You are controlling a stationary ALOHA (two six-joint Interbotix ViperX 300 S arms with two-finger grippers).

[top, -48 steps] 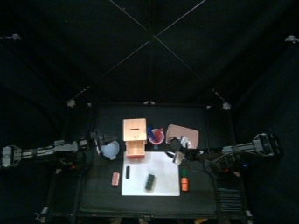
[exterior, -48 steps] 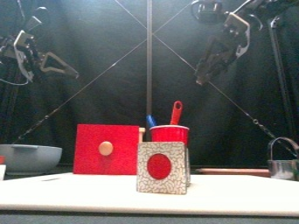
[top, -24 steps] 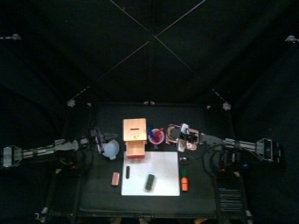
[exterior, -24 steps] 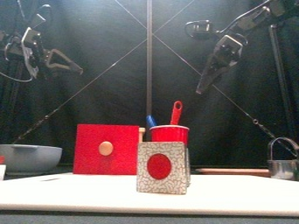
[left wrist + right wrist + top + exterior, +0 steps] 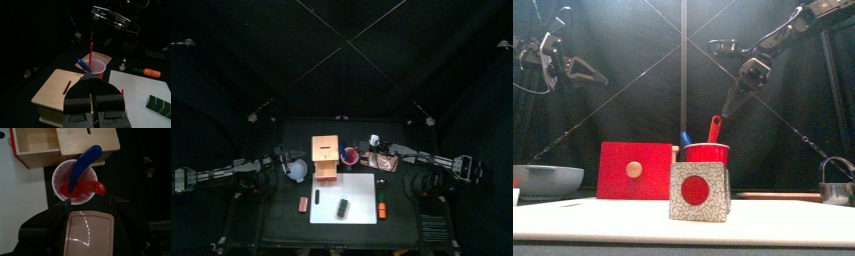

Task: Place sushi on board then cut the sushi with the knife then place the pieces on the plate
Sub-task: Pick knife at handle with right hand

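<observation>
The red cup (image 5: 349,155) stands beside the wooden box (image 5: 326,155) and holds a red knife (image 5: 714,129) and a blue knife (image 5: 686,140). My right gripper (image 5: 735,98) hangs open just above the red knife's top. In the right wrist view the cup (image 5: 77,180) and red knife (image 5: 83,188) lie straight ahead of the gripper (image 5: 85,208). The dark sushi roll (image 5: 342,208) lies on the white board (image 5: 358,190); the front view shows its speckled end (image 5: 699,192). The pink tray (image 5: 385,160) is partly under the right arm. My left gripper (image 5: 281,160), shut, hovers left of the box.
A blue-grey bowl (image 5: 295,171) sits left of the box. An orange toy (image 5: 381,209) lies just off the board's right edge and a pinkish toy (image 5: 303,204) just off its left edge. A metal cutter (image 5: 838,185) stands at the right.
My right arm has swung left and down from over the tray's front edge to just above the red knife in the cup. The left arm has stayed put.
</observation>
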